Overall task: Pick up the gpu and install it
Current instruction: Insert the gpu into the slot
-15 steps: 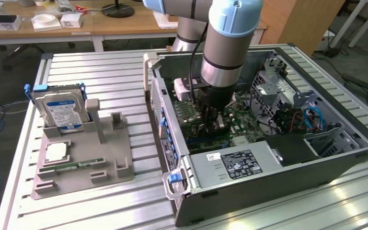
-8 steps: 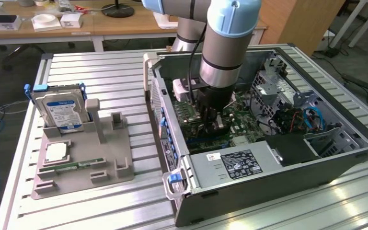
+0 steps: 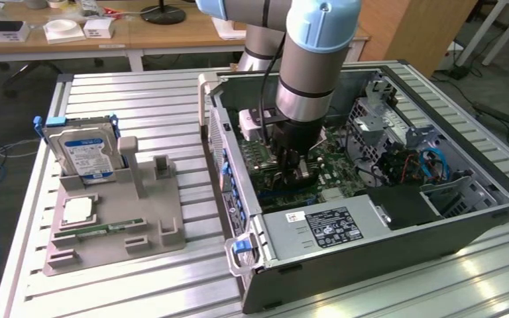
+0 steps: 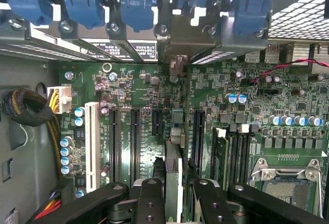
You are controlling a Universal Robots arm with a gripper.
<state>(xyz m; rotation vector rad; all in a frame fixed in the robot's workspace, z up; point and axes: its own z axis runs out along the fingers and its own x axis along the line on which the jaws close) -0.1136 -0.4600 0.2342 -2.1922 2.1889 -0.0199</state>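
Exterior view: a ribbed silver metal table [image 3: 130, 99] carries an open black desktop computer case [image 3: 466, 218] along its right side and a grey moulded parts holder [image 3: 113, 225] near its left edge. A silver hard drive with a blue label [image 3: 82, 154] stands upright at the holder's rear; a narrow green memory stick [image 3: 95, 228] lies towards its front.

The grey and light-blue robot arm [image 3: 312, 59] reaches down into the case, over the green motherboard [image 3: 347, 173].

Wrist view: the black two-finger gripper [image 4: 174, 193] is clamped on the gpu [image 4: 174, 147], a thick card with a grey body seen edge-on. One finger [image 4: 149, 196] sits against each face. The card stands upright above the black expansion slots [image 4: 134, 142], and its far end reaches towards the rear bracket bay with blue plastic retainers [image 4: 136, 8]. Whether its edge connector is seated cannot be determined.

Handling assessment: the card is probably light and stiff, but fragile. The jaws should bear on the grey body near the upper edge. Side load is likely to flex the card or strain the slot.
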